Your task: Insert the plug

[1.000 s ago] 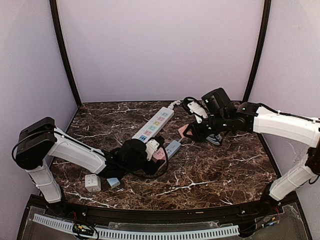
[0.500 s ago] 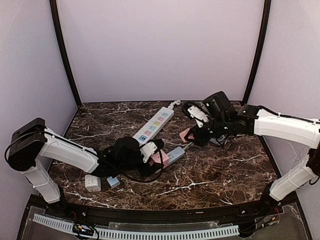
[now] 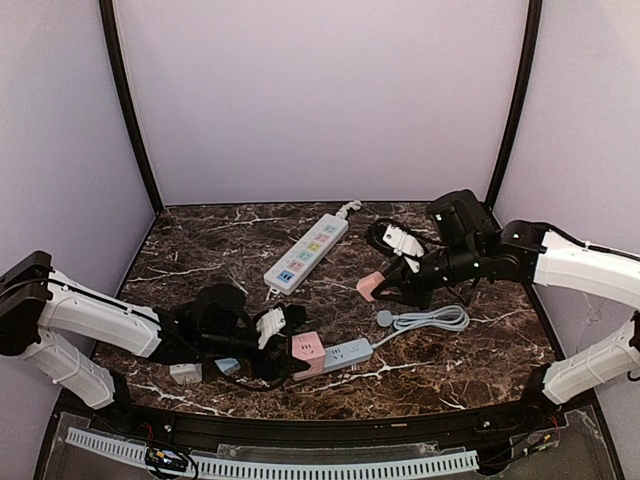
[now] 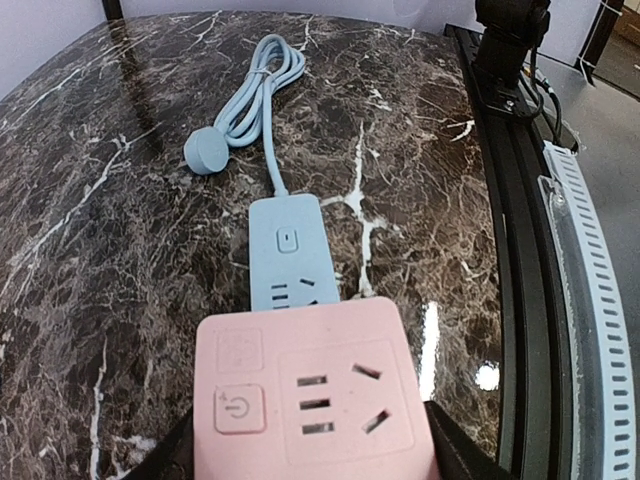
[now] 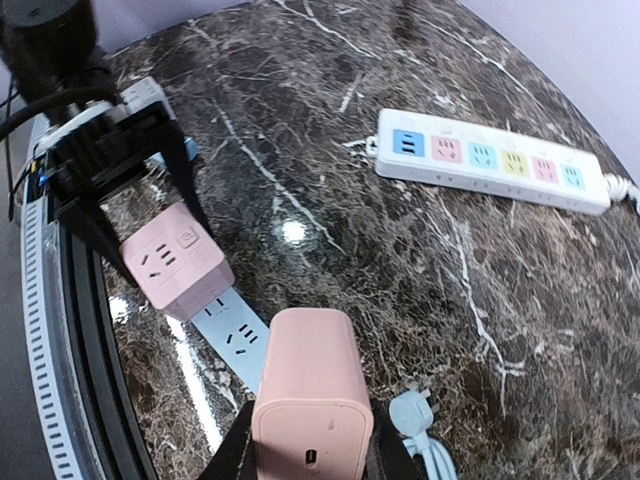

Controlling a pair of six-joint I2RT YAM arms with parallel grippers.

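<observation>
In left gripper [image 3: 292, 343]: pink cube socket [image 4: 310, 400], clamped between both fingers on opposite sides. Faces the left wrist camera with its socket side, power button to the left of the pin slots. Sits low at the near centre of marble table [image 3: 470, 370], over the near end of blue power strip [image 4: 288, 250]. Cannot tell whether plugged into that strip or only resting against it. Flat on the marble beyond the cube: the strip, with one switch and a set of slots showing. From its far end, blue cable [image 4: 255, 95] folded in loops, ending in round blue plug [image 4: 207, 153] that lies on the marble beside the cable. In right gripper [image 3: 385, 287]: pink plug [image 5: 308, 380], pinched tight between both fingers and held clear of the marble, right of centre. Shows a small slot on the end facing the right wrist camera; prongs not visible. Apart from the cube socket, not inserted. Toward the back, left of centre: white power strip [image 5: 490, 160], lying diagonally, six coloured sockets in a row, nothing plugged in. On the right gripper: its own white wrist camera part and black cable [image 3: 400, 238]. At front left, beside the left arm: white adapter [image 3: 184, 373] and small blue block [image 3: 228, 366], close together.
</observation>
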